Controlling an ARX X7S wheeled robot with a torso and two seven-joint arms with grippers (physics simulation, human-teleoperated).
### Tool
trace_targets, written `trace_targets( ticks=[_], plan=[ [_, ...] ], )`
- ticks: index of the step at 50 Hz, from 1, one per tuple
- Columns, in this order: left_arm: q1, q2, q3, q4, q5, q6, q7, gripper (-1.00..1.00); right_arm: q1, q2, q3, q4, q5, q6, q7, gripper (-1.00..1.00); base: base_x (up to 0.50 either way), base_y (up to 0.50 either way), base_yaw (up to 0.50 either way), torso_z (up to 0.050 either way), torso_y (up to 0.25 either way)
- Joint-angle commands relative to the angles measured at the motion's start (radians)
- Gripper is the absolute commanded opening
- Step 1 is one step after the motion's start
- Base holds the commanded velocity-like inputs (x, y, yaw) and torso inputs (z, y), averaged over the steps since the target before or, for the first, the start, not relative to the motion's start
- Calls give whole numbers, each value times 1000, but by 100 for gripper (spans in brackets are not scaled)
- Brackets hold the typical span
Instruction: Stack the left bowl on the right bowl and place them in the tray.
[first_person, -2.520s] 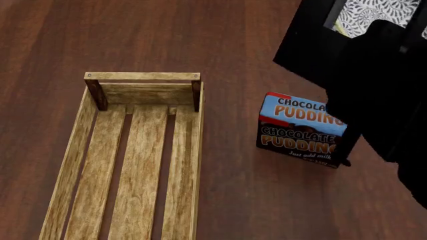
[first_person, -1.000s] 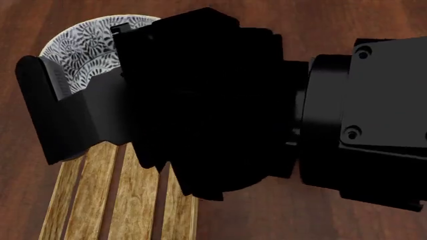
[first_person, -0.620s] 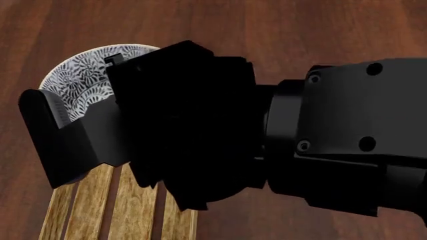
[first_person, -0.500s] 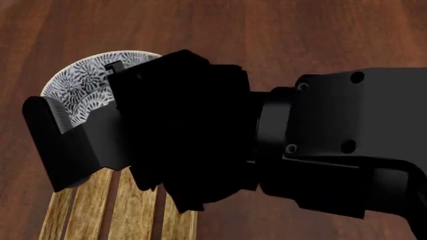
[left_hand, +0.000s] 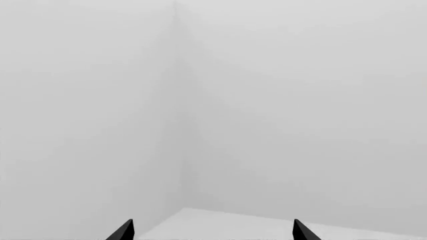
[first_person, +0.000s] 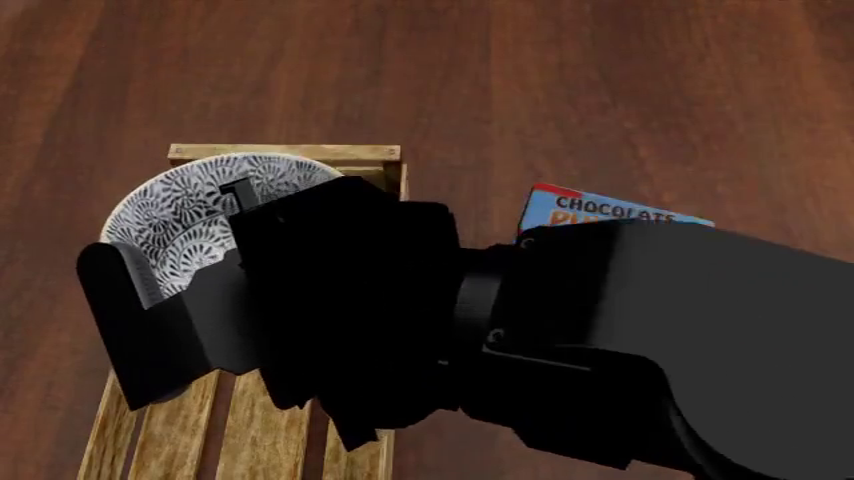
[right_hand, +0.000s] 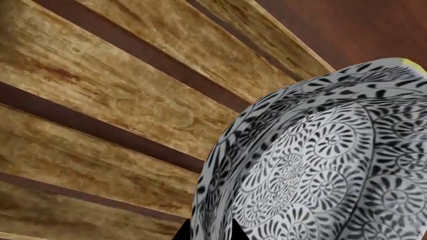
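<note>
My right gripper grips the patterned bowl by its rim over the tray. Left gripper gapes wide, holding nothing. Pudding box sits beside the tray.

Quick headcount: one wooden tray, sitting lengthwise on the bench. Only one patterned bowl that I can actually make out, black-and-white swirls; can't tell if a second is nested in it. One chocolate pudding box. Two grippers total, right gripper and left gripper.
</note>
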Motion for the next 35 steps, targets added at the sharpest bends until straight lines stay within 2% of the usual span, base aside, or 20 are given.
trace_targets(
  ticks=[1,21,35],
  plan=[
    [13,0,2,-8,6,11,0,100,-73,-43,0,100,-72,-51,-23,-100,0,0,0,0,0],
    [35,0,4,-12,21,26,0,100,-191,-60,26,139,-167,-61,-32,-100,0,0,0,0,1],
    [48,0,4,-22,28,35,0,100,-333,-64,219,218,-422,-74,-161,-100,0,0,0,1,1]
  ],
)
